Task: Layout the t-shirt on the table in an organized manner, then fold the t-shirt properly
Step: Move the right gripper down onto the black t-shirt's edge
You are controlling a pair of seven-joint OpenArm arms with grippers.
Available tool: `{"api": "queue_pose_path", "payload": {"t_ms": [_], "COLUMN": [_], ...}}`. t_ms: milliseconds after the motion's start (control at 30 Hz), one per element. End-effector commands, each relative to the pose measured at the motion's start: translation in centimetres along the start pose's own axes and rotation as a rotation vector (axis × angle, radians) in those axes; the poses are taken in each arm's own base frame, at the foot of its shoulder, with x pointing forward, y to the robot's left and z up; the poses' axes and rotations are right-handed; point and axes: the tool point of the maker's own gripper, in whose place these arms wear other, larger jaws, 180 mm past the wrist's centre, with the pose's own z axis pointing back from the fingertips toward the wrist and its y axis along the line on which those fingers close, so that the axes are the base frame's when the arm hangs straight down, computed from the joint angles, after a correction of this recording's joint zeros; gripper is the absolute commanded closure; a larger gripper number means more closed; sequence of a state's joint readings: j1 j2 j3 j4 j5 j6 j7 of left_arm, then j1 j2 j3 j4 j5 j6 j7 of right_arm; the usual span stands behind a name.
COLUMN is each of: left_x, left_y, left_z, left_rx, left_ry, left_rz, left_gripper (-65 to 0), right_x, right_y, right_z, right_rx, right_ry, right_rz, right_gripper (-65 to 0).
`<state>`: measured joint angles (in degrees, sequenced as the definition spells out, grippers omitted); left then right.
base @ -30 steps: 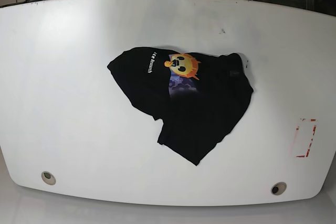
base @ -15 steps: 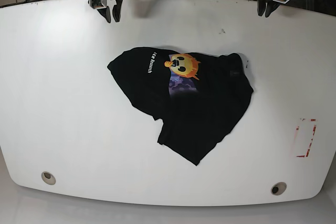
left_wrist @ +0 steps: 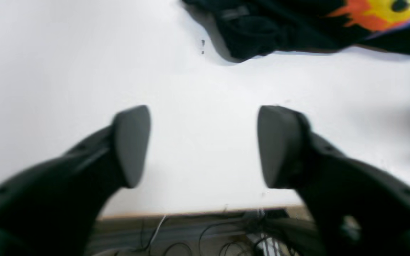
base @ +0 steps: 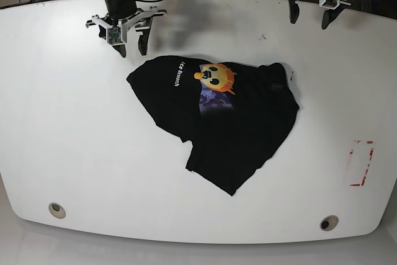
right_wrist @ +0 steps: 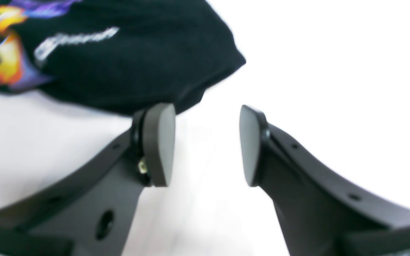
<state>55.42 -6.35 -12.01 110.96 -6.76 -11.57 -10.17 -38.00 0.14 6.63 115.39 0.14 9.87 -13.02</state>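
Observation:
The black t-shirt (base: 229, 122) lies crumpled and folded over itself in the middle of the white table (base: 74, 141), with the orange-yellow face, purple patch and white lettering facing up. My right gripper (base: 132, 51) is open and empty, hovering just beyond the shirt's far left edge. In the right wrist view the right gripper (right_wrist: 206, 142) has the shirt (right_wrist: 137, 64) just ahead of its left finger. My left gripper (base: 308, 22) is open and empty near the table's far edge. In the left wrist view the left gripper (left_wrist: 203, 142) is well short of the shirt (left_wrist: 262, 32).
A red-and-white tape rectangle (base: 360, 162) marks the table at the right. Two grommet holes (base: 57, 210) (base: 329, 223) sit near the front edge. Cables lie on the floor behind the far edge (left_wrist: 198, 234). Small dark specks (base: 263, 36) mark the table.
Both arms have come in from beyond the far edge over the table. The right gripper has moved farther, down to the shirt's far left edge. The shirt has not moved.

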Motion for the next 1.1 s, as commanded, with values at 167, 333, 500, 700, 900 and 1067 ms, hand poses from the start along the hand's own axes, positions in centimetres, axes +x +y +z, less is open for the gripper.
{"api": "queue_pose_path", "payload": {"t_ms": [167,333,500,700,900,1067], "left_x": [2.7,4.1,4.2,5.4,5.6,5.6], "left_y": [-0.1,0.2,0.4,0.6,0.6,0.7], "left_z": [-1.3,-2.5,-3.6,-4.6,-4.7,-4.7], "left_rx": [-0.010,-0.002,0.001,0.004,0.005,0.008], "left_ry": [-0.104,-0.151,-0.132,-0.164,-0.170,-0.170], "left_rz": [-0.006,-0.015,-0.019,-0.023,-0.024,-0.024], "left_gripper": [-50.1,-50.1,-50.1,-50.1,-50.1,-50.1], "right_x": [4.0,6.4,8.9,11.6,13.5,13.7], "right_y": [-0.8,-1.6,-1.7,-0.1,3.4,5.7], "right_z": [-2.4,-4.0,-5.5,-7.3,-8.8,-10.4], "right_rx": [-0.017,-0.035,-0.034,0.015,0.134,0.209], "right_ry": [-0.073,-0.100,-0.126,-0.144,-0.157,-0.148], "right_rz": [0.015,0.019,0.024,0.037,0.098,0.118], "right_gripper": [-29.0,-29.0,-29.2,-29.2,-29.2,-29.2]}}
